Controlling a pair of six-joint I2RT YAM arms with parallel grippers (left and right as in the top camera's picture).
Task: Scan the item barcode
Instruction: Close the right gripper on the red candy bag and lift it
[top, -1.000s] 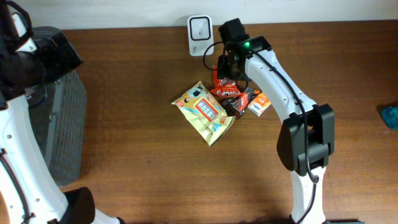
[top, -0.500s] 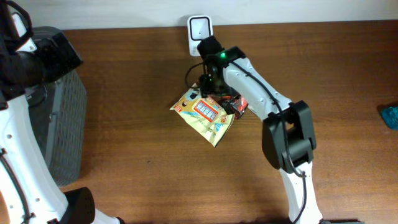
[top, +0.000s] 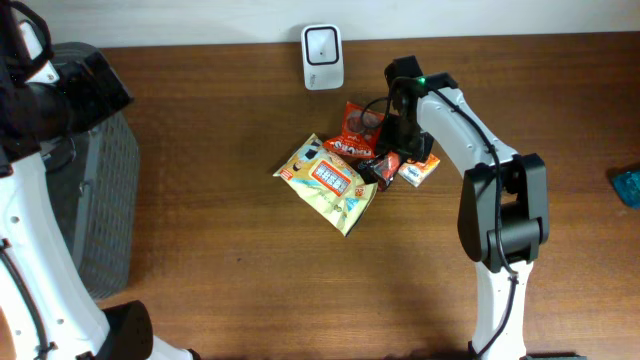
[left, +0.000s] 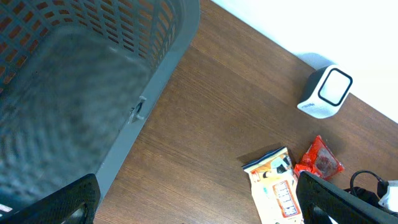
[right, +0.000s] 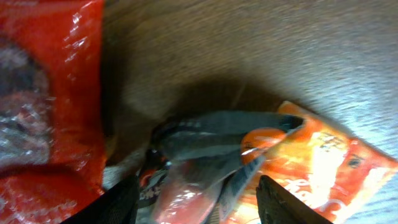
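A small pile of items lies mid-table: a yellow snack bag (top: 328, 184), a red packet (top: 354, 130), a dark wrapper (top: 379, 168) and a small orange-and-white packet (top: 418, 168). The white scanner (top: 323, 44) stands at the back edge. My right gripper (top: 396, 148) hangs low over the pile. In the right wrist view it (right: 199, 208) is open and straddles the dark wrapper (right: 217, 137), between the red packet (right: 43, 93) and the orange packet (right: 317, 168). My left gripper (left: 199, 208) is open and empty, high beside the basket. No barcode shows.
A grey mesh basket (top: 95, 200) stands at the table's left end, and fills the left of the left wrist view (left: 74, 74). A teal object (top: 628, 186) sits at the right edge. The right arm's base (top: 495, 240) rises near the front.
My right gripper swung left over the yellow bag near the scanner, then came back right over the dark wrapper. The red packet is now uncovered. The left arm has stayed still.
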